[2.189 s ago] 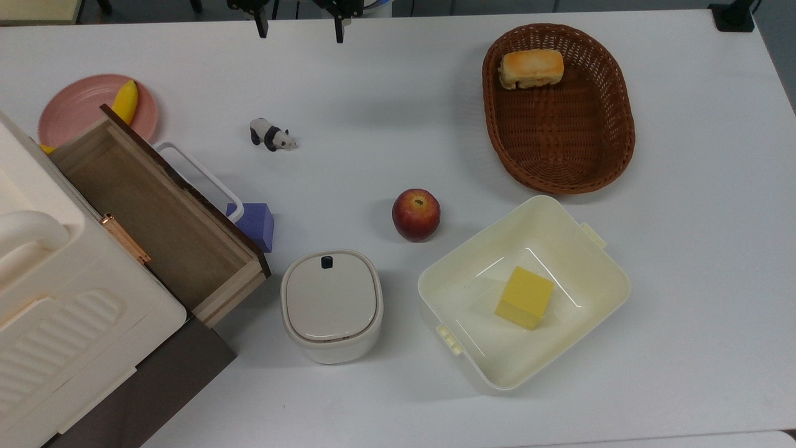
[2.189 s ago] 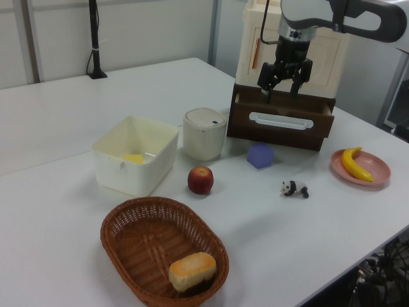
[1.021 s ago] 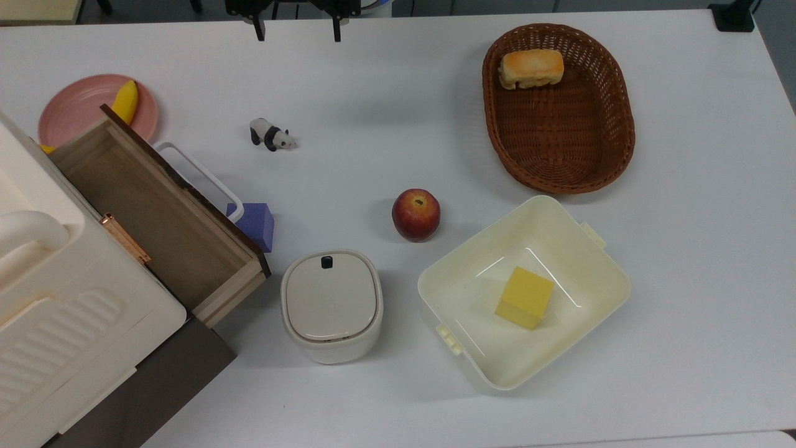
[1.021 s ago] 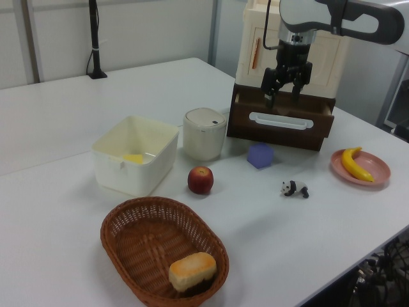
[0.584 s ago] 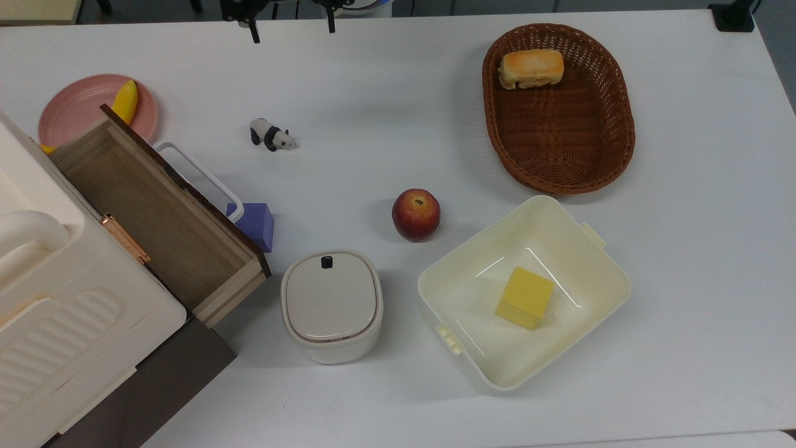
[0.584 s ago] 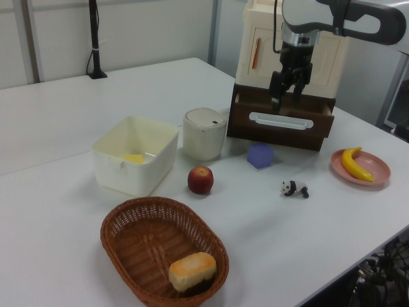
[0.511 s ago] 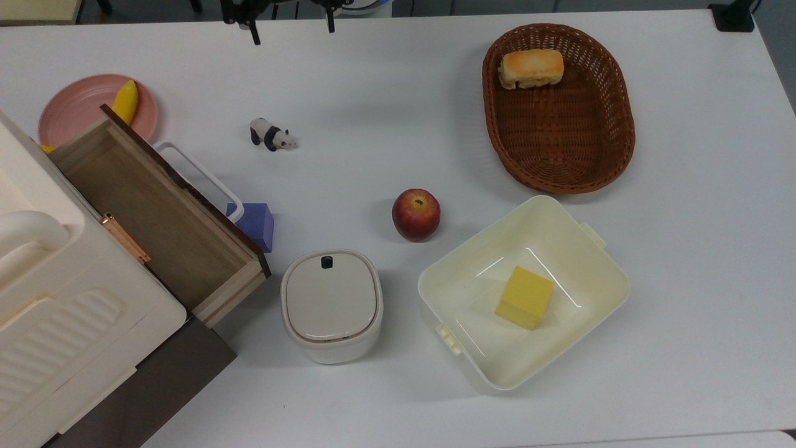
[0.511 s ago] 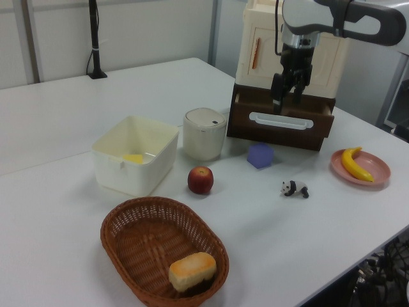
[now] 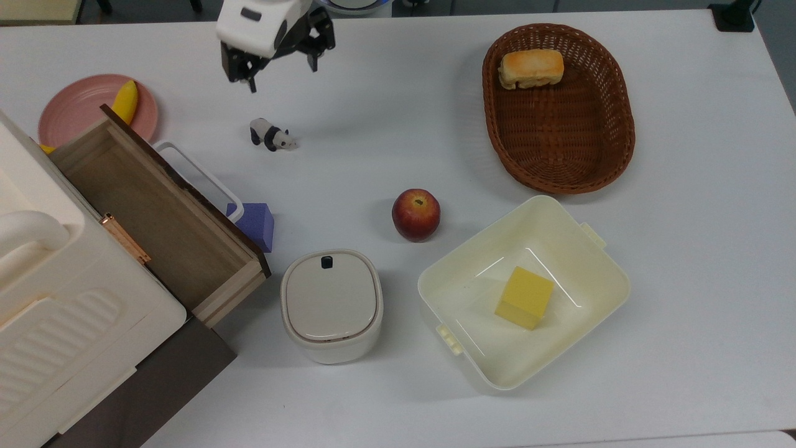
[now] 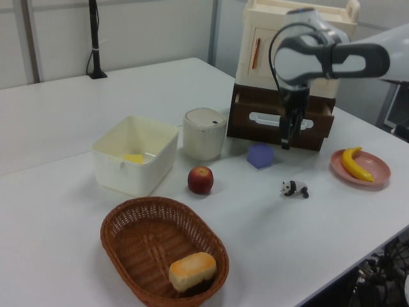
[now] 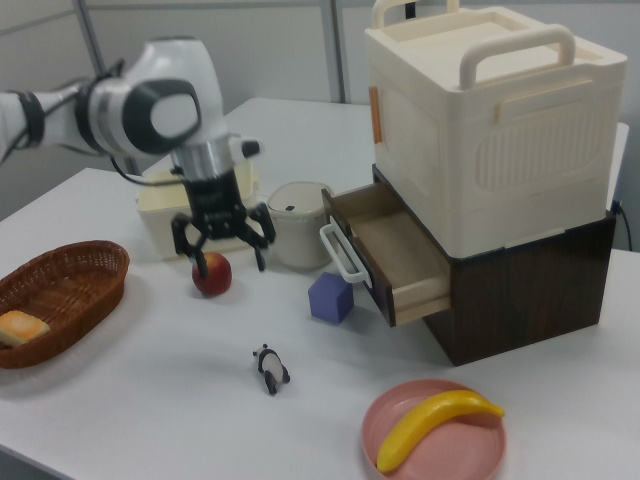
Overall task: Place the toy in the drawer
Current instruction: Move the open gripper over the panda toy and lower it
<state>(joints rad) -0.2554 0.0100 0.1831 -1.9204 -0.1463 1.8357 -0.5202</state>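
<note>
One glossy toy (image 9: 272,135) standing | end effector (image 9: 281,73) spread, apparently above | wooden drawer (image 9: 149,211) open

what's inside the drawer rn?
Nothing visible in the drawer: bare light-brown wood floor where it is pulled out. The back part is hidden under the cream cabinet. The panda toy stands on the table, below the open claw.

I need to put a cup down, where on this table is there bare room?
Bare stretch between the toy and the basket, and past the tub on the top view's right. Crowded around the drawer, purple block and lidded canister.
</note>
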